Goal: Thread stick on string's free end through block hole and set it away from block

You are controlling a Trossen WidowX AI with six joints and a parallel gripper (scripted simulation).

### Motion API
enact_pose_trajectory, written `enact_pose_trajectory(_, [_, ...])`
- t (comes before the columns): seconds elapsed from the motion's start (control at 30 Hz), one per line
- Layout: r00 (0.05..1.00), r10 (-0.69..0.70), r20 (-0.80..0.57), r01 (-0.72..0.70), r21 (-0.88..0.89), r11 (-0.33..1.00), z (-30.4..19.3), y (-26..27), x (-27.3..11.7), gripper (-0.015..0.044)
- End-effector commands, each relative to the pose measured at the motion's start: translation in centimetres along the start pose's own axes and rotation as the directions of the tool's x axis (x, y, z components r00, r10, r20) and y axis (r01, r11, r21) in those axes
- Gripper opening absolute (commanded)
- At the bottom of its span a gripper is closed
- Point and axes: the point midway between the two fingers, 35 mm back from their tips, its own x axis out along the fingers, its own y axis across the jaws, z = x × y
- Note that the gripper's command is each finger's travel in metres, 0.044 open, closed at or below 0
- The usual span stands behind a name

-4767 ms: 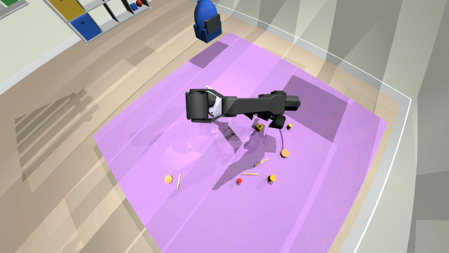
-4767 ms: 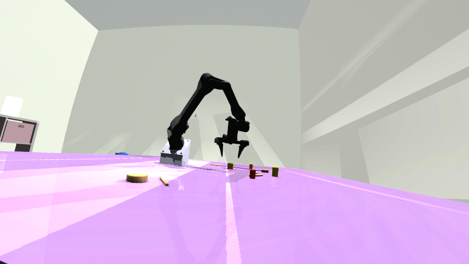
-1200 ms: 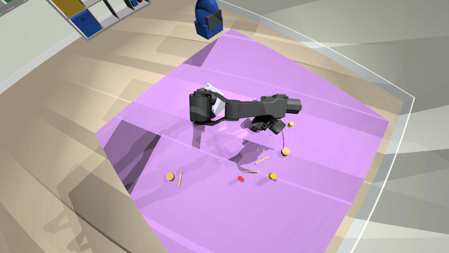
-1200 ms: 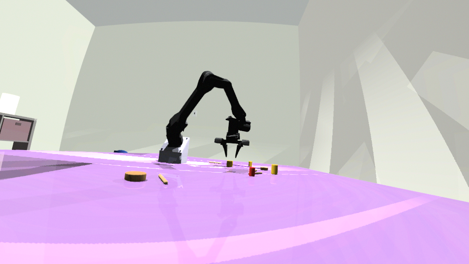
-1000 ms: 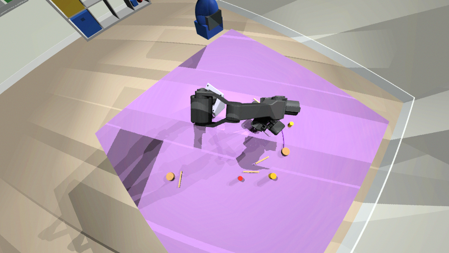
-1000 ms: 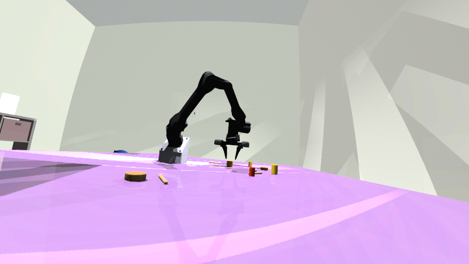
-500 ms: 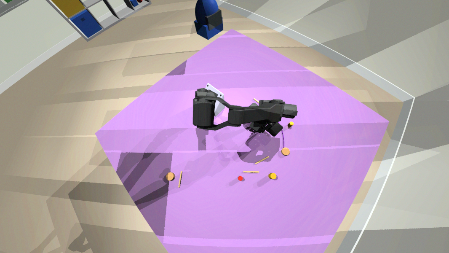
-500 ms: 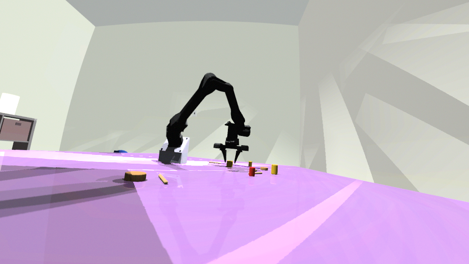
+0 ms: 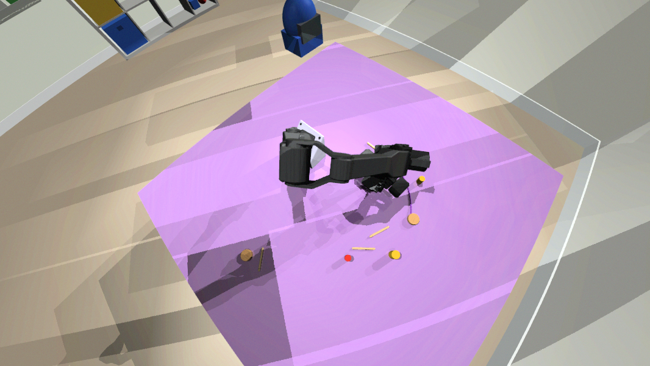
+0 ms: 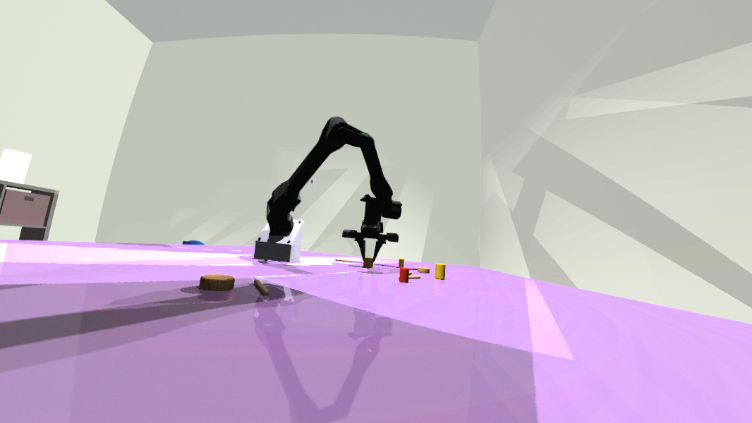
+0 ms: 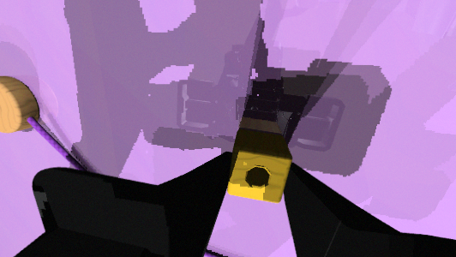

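My gripper points down and is shut on the yellowish wooden block, with one finger on each side. The block looks to be at table level; its dark round hole shows in the bright face in the wrist view. The arm hides it in the top view. The round button lies to one side, with the purple string running from it under the gripper. A thin stick, apparently the one on the string, lies beyond the arm; its joint with the string is hidden.
Loose sticks lie near a red cylinder and a yellow cylinder. A smaller yellow cylinder stands near the arm. Another wooden disc and stick lie farther off.
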Motion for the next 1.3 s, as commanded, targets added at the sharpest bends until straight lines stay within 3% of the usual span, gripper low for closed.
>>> enact_pose_trajectory(0.0, [1.000, 0.000, 0.000, 0.000, 0.000, 1.000, 0.0, 0.0, 0.0, 0.0000])
enact_pose_trajectory(1.0, [1.000, 0.000, -0.001, 0.000, 0.000, 1.000, 0.0, 0.0, -1.5, 0.0000])
enact_pose_trajectory(1.27, [0.995, -0.021, -0.094, 0.021, 0.000, 1.000, 0.5, -0.1, -1.2, 0.0000])
